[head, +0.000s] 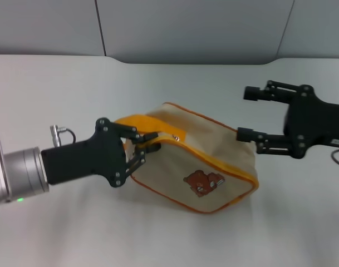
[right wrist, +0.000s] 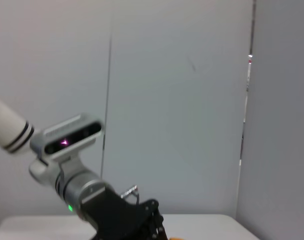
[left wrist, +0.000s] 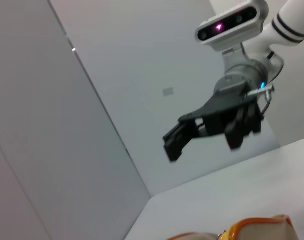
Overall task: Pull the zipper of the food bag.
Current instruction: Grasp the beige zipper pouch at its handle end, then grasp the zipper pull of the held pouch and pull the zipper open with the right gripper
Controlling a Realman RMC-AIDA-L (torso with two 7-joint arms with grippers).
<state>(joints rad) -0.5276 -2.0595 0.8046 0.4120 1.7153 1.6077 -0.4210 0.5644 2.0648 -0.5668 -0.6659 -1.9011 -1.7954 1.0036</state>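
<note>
Your left hand (head: 142, 149) is clamped on the food bag (head: 197, 167) at its orange corner, anchoring it on the counter (head: 169, 233). Your right hand (head: 249, 114) hovers spread apart just beside the far end; the zipper (head: 175, 137) tab isn't clear.

White tabletop (head: 169, 233) under soft, even light, pale grey wall panels (head: 191, 28) behind it, thin dark vertical seams (head: 100, 26) between panels, rounded table edge against the wall
</note>
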